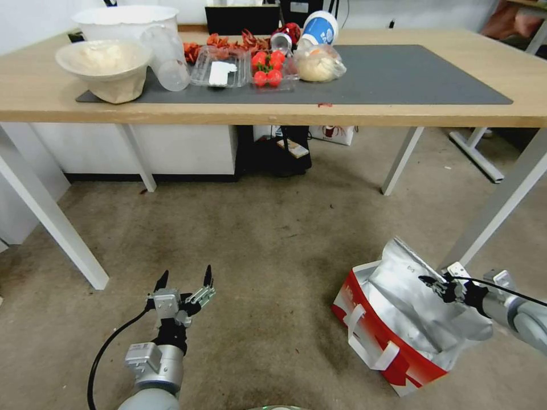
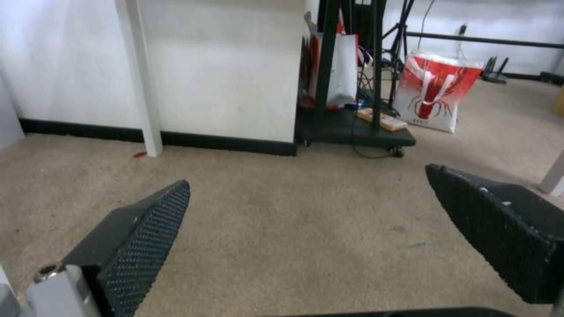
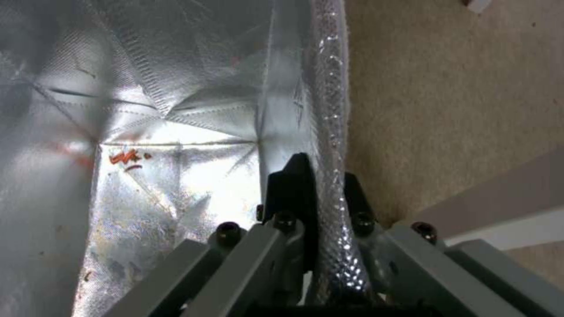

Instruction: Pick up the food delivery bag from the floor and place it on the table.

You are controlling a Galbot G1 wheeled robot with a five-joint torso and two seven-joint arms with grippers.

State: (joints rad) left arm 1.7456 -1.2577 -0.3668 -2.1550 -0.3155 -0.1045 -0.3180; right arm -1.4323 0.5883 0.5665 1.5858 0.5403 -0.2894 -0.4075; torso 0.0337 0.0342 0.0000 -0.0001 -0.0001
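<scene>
Foil is all I have hold of: my right claw is pinched shut on the thin silver wall of the food delivery bag, one jaw inside the lining and one outside, not on a strap handle. The bag sits tilted on the floor at about four o'clock in my head view, beside a white leg of the bench. My left claw hangs spread wide and empty over the carpet at seven o'clock.

I judge the risk to be the grip itself: the foil may slip or tear under the bag's weight, or the bag may swing and sag from one edge. Lifting close to that leg, it could catch the bench edge. The mat's far side, at one o'clock, lies bare; the food containers crowd eleven o'clock.
</scene>
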